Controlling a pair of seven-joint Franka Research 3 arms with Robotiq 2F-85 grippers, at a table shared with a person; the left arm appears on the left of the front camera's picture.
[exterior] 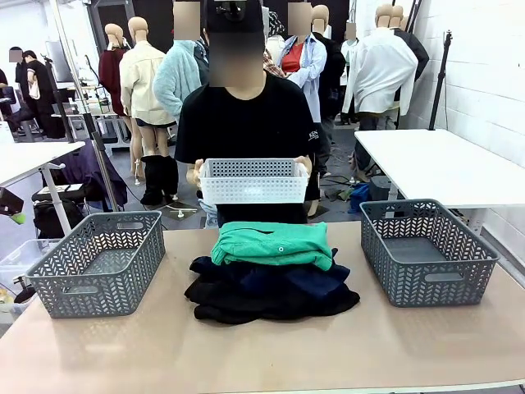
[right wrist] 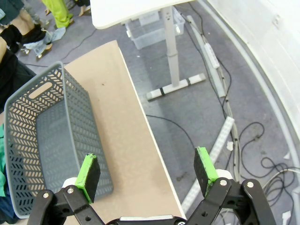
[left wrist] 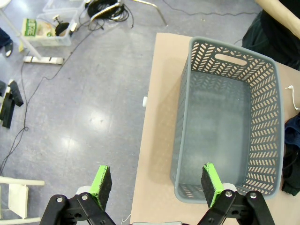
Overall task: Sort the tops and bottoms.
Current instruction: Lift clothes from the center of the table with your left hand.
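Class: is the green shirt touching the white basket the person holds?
Apart. The front view shows a clear gap between the green shirt and the white basket.

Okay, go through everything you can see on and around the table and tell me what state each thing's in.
green shirt, folded, lying on the navy shirt
navy shirt, rumpled, partly covered
left grey basket, empty
right grey basket, empty
white basket, held in the person's hands
left tool, open, holding nothing
right tool, open, holding nothing
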